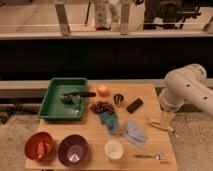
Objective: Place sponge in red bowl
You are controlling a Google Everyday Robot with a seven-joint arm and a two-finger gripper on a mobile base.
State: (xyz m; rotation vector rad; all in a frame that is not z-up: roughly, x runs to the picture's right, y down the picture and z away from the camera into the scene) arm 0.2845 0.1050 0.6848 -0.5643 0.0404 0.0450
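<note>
Gripper: the gripper (162, 121) hangs off the white arm at the table's (150, 145) right edge as the view shows it, high over the wood, fingers apart and holding nothing.
Just beside gripper: one pale grey-blue cloth (134, 131) lies a little nearer the table's middle.
Sponge: one teal sponge (109, 120) lies past the cloth from the gripper, touching or almost touching it, below a bunch of dark grapes (101, 106).
Near gripper, farther back: one flat black block (134, 105), one small dark cup (118, 99) and one orange (102, 90).
Near gripper, front edge: one metal utensil (150, 156) and one white cup (114, 149).
Well apart from gripper: two bowls, a purple bowl (73, 150) and beyond it the red bowl (31, 145) in the far front corner, with something orange already inside it.
Far side: one green tray (52, 102) holding a dark-handled tool.
Step in hand: the reach, as I judge it; the sponge is not yet grasped.
Next move calls for: crossing over the cloth without snagging it, coming down on the sponge alone, then a long carry past the purple bowl.
</note>
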